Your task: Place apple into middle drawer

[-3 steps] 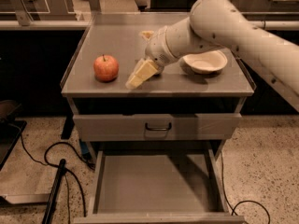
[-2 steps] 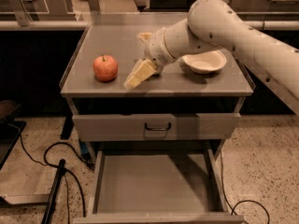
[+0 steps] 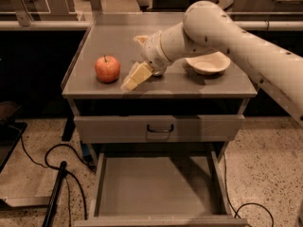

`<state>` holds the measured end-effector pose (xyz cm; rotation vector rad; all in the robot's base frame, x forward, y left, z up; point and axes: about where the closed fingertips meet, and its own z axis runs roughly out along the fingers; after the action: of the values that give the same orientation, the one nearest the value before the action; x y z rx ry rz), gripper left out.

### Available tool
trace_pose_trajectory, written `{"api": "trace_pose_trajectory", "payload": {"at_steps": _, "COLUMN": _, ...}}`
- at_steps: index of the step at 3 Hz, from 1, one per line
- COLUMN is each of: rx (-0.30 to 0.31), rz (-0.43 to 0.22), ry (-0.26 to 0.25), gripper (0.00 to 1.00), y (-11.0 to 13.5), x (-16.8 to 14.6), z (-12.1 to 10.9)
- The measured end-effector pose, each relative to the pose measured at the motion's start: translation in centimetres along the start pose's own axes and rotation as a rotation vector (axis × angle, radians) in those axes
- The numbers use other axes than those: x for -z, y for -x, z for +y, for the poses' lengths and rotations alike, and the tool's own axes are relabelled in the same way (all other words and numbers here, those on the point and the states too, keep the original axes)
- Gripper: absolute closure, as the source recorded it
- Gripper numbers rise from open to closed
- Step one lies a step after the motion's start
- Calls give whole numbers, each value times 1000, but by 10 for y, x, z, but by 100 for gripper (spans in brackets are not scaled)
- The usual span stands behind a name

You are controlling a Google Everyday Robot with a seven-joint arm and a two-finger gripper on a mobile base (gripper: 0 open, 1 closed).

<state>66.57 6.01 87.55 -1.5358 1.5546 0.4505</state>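
The red-orange apple stands on the left of the grey cabinet top. My gripper is over the cabinet top just right of the apple, pointing left at it, open and empty, not touching it. One cream finger reaches down-left near the front edge, and the other shows behind the wrist. The middle drawer is pulled out below, and its flat grey floor is bare.
A cream bowl sits on the right of the cabinet top, behind my arm. A shut drawer front with a small black handle is above the open drawer. Black cables lie on the floor at the left.
My gripper has moved slightly to the left, closer to the apple. The apple, bowl and drawer have not moved.
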Motion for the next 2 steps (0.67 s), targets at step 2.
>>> {"api": "trace_pose_trajectory", "payload": {"at_steps": 2, "rx": 40, "rz": -44, "ry": 103, "gripper": 0, "y": 21, "x": -60, "z": -1}}
